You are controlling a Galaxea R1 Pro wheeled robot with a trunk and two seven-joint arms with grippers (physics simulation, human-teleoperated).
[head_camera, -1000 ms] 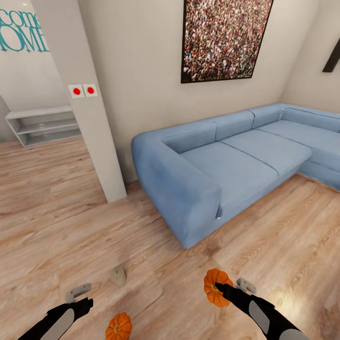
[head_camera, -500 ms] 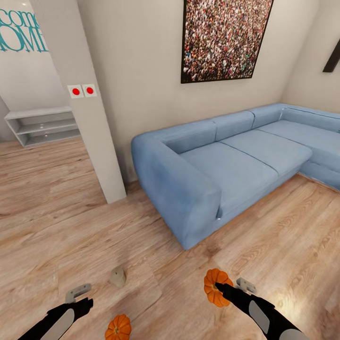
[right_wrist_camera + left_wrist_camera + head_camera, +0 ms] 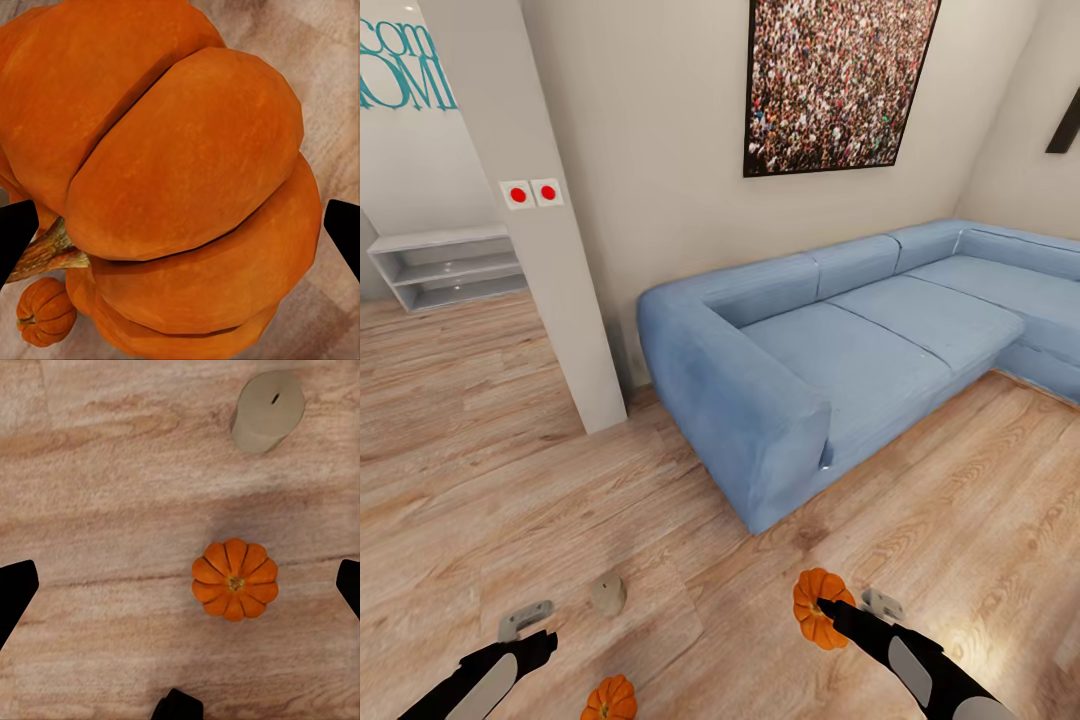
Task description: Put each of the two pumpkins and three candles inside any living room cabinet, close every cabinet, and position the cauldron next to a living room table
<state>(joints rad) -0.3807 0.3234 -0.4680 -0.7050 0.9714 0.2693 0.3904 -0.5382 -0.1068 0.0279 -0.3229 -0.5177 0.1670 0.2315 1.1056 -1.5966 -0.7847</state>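
Right now right gripper (image 3: 822, 608) clenched on pumpkin (image 3: 818, 606), held above floor (image 3: 510, 480) near sofa (image 3: 830, 350). Left gripper (image 3: 545, 640) released, empty; second pumpkin (image 3: 235, 578) and candle (image 3: 266, 411) on floor beneath. Advice: descend straight, straddle pumpkin, avoid nudging candle.

A matt, soft-looking blue cloth sofa (image 3: 840, 350) stands on a pale wood-grain plank floor (image 3: 490, 480) with a faint sheen at lower right.
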